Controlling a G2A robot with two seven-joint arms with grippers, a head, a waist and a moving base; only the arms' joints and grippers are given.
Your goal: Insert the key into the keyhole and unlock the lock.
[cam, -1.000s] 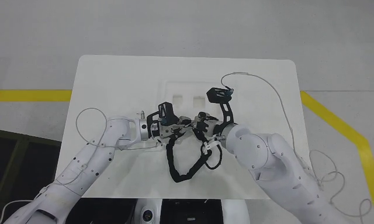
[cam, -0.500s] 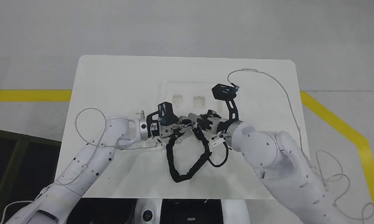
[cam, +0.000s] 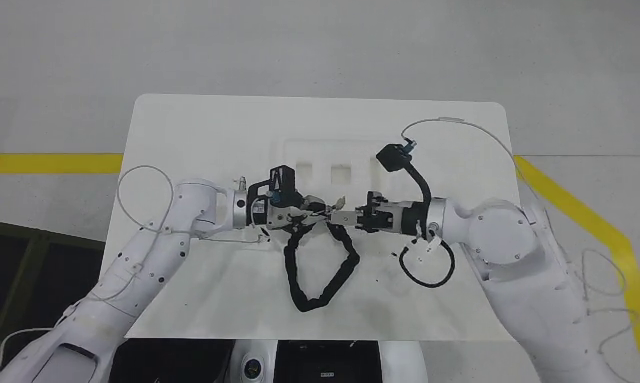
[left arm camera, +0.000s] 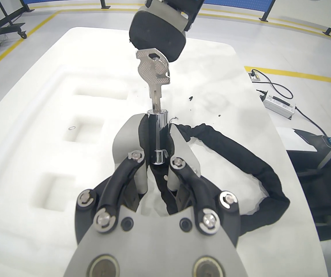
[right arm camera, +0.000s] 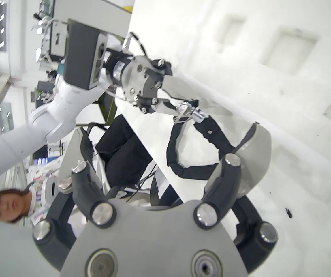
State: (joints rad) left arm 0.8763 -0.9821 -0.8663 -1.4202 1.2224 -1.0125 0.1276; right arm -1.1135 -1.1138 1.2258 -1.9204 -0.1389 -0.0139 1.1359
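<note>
White floor crossed by yellow tape framed the pale table [cam: 200, 133] in the top view. On it, a foam insert [cam: 385, 148] carried rectangular recesses. The left gripper [cam: 290, 217] and right gripper [cam: 345, 218] met tip to tip near the middle. A black fabric-sleeved chain [cam: 300, 283] ran from between them in a loop toward the near edge.

From the left wrist, the left gripper clamped its smooth grey fingers [left arm camera: 126, 139] around the lock [left arm camera: 158, 145], a polished chrome cylinder. The key [left arm camera: 151, 73] was flat silver metal with a dimpled head, and its blade was sunk into the keyhole [left arm camera: 156, 112] at the cylinder's end. A rounded black pad [left arm camera: 156, 38] of the right gripper sat just beyond the key's head.

From the right wrist, the right gripper [right arm camera: 168, 138] was spread wide and grasped nothing. Farther off, the left gripper [right arm camera: 182, 103] pinched the lock.
</note>
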